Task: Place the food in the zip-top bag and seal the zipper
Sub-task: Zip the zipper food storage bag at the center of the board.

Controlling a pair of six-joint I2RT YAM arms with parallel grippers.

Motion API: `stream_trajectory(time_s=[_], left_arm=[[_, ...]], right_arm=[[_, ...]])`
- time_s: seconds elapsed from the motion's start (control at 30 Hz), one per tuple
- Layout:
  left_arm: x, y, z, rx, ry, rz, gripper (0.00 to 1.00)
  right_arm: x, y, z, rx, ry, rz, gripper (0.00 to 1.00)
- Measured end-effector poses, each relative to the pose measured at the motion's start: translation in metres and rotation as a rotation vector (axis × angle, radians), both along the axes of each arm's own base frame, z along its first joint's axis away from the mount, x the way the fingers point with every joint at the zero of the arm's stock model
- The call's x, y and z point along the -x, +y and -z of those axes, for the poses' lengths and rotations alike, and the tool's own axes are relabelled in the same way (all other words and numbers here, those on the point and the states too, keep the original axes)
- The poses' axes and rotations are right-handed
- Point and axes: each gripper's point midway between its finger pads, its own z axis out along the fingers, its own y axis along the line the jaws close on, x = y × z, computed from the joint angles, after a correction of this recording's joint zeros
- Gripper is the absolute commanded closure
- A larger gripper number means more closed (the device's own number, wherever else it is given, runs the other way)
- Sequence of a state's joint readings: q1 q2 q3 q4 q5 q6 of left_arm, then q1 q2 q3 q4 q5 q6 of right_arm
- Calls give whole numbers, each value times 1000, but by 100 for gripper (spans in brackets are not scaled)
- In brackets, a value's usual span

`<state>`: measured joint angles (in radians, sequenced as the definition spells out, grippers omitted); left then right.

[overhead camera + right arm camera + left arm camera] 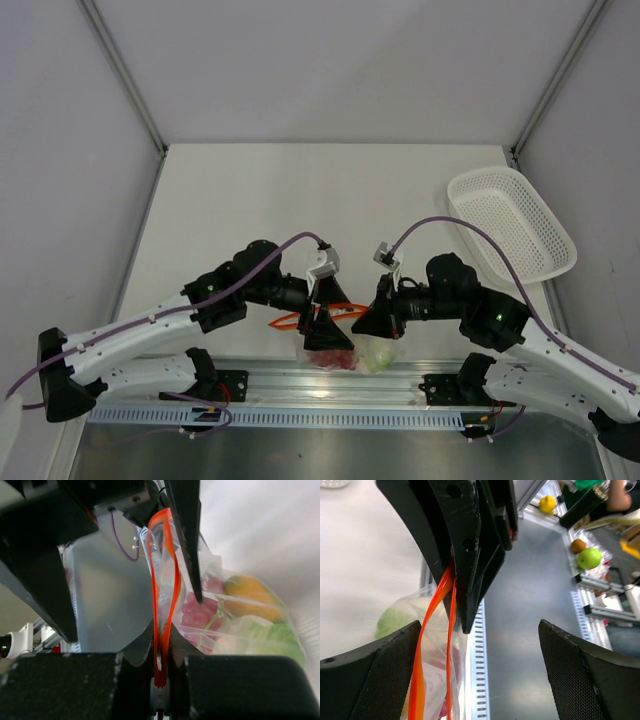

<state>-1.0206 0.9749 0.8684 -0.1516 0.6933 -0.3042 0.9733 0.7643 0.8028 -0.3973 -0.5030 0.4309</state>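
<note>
The zip-top bag (345, 352) hangs at the table's near edge between both grippers. Through its clear plastic I see the food: a dark red grape bunch (200, 612), a yellow-orange fruit (252, 597) and a green piece (272, 636). My right gripper (161, 642) is shut on one end of the zipper (161, 580), whose two orange-red strips stand apart above the grip. My left gripper (480, 680) is open wide; the zipper (422, 665) runs just inside its left finger (370, 675), untouched by the right finger (592, 675). The left gripper (322, 318) and right gripper (372, 320) face each other closely.
A white mesh basket (512, 222) lies tilted at the table's right edge. A slotted aluminium rail (400, 385) runs along the near edge under the bag. Loose toy fruits (590, 557) sit beyond the table in the left wrist view. Walls enclose three sides.
</note>
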Motion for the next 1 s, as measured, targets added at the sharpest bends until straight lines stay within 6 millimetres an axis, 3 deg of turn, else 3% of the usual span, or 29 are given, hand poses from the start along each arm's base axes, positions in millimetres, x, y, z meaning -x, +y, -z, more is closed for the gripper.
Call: stream_trajectory(time_s=[0.17,0.27,0.4,0.63,0.83,0.87,0.9,1.0], left_arm=[[0,-14,18,-45,-89,-17,1],[0,-19,29,-75,-121,-24,10],[-3,-20,45,-134,-133,-39,58],[-7,-17,53,-168,-143,-57,60],[-6,-15,54,-174,-134,-60,81],[-6,-15,55,-179,-131,-60,95],[-6,-15,57,-183,-127,-59,99],[-5,-14,65,-214,-109,-54,99]], right_arm=[[2,0,-3,13,47,13,100],[1,0,-4,19,73,31,100],[0,-2,0,35,98,52,100],[-5,-9,11,95,106,102,100],[-4,-14,9,90,93,108,99],[-3,-14,8,86,93,109,95],[-3,-15,7,84,93,110,80],[-4,-14,6,79,111,123,56]])
